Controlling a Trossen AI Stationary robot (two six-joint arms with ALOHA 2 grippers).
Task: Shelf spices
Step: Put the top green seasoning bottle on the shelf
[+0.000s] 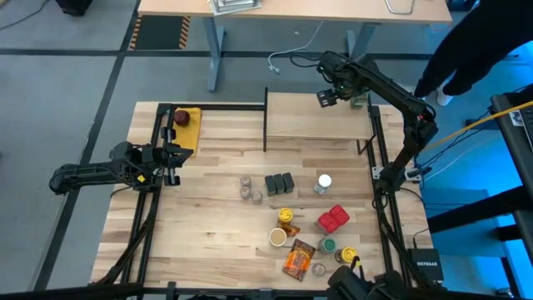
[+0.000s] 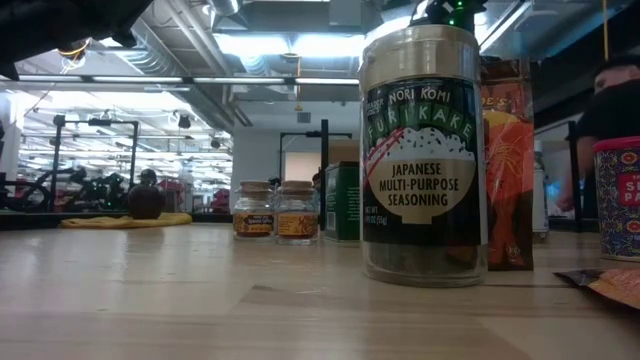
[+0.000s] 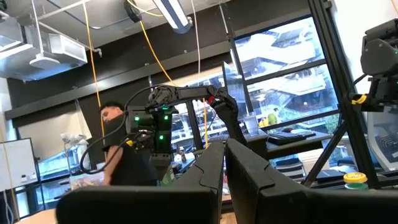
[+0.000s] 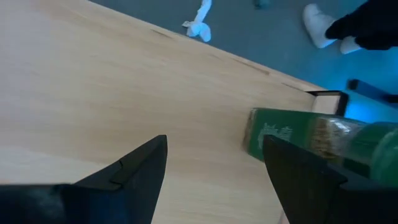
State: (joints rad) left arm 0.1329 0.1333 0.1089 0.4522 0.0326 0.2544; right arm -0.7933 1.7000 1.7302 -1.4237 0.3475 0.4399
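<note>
spices, shelving of; entry for the jar at the shelf's far right corner. item: green-labelled jar (image 4: 311,140), lying or standing (which, the right wrist view does not settle) on the shelf (image 1: 316,117), a pale board on a black frame at the back of the tabletop (image 1: 208,217). right gripper (image 1: 326,97) hangs over the shelf just beside that jar, jaws spread and empty, the jar clear of both fingers. judged step: the jar is set down, the gripper is free to leave. to do it well: lift straight away from the board before swinging, so neither finger clips the jar off the shelf's corner; keep the jaws spread for the next pick. remaining stock: well in front of the shelf, on the tabletop, sit three dark tins (image 1: 279,183), a white-lidded jar (image 1: 324,182), red boxes (image 1: 332,219), an orange packet (image 1: 298,258) and several small jars. most of the task is judged undone. left gripper (image 1: 172,156) waits far to the shelf's left, fingers shut on nothing.
</note>
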